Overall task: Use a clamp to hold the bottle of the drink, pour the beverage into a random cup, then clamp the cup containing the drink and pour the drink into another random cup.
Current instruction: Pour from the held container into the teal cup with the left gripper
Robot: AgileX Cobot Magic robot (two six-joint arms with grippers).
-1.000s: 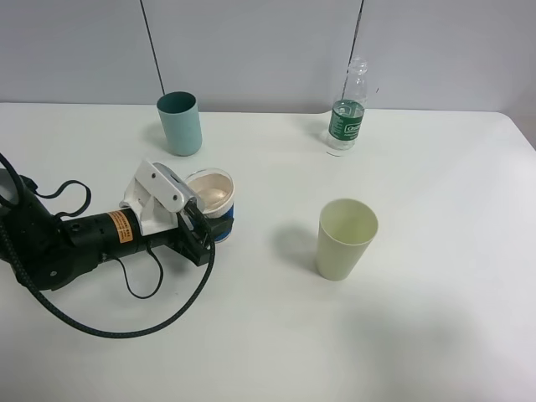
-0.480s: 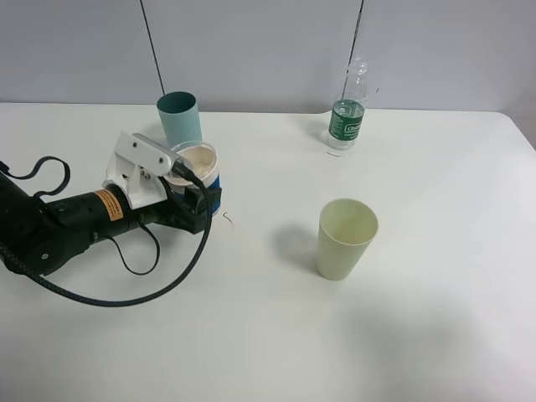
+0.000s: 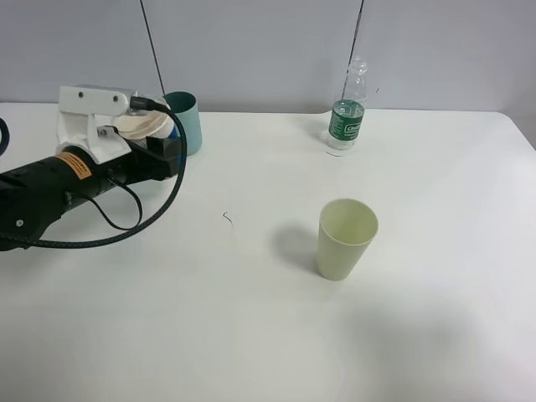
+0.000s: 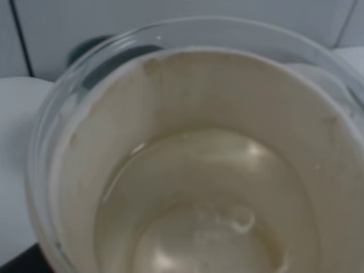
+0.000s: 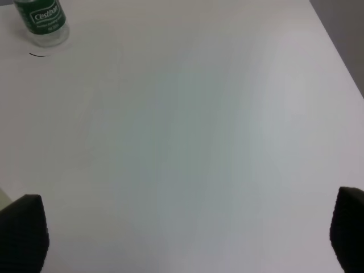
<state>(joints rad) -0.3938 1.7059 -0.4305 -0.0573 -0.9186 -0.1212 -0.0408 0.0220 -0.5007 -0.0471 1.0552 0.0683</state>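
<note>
My left gripper (image 3: 157,141) is shut on a cream cup with a blue band (image 3: 139,125) and holds it lifted, right beside the teal cup (image 3: 188,119) at the back left. In the left wrist view the held cup (image 4: 170,131) fills the frame, with clear liquid (image 4: 210,222) in its bottom; the teal cup's rim (image 4: 90,48) peeks behind it. The clear bottle with a green label (image 3: 347,116) stands upright at the back, and also shows in the right wrist view (image 5: 41,20). My right gripper (image 5: 185,233) is open and empty, its fingertips (image 5: 20,232) wide apart above bare table.
A pale green cup (image 3: 345,239) stands upright to the right of the table's middle. A small dark mark (image 3: 226,219) lies on the white table (image 3: 251,335). The left arm's black cable (image 3: 159,213) loops over the table at the left.
My left gripper has lifted the cream cup and carried it back and to the left, from the table's left middle up to the teal cup. The other cups and bottle have not moved.
</note>
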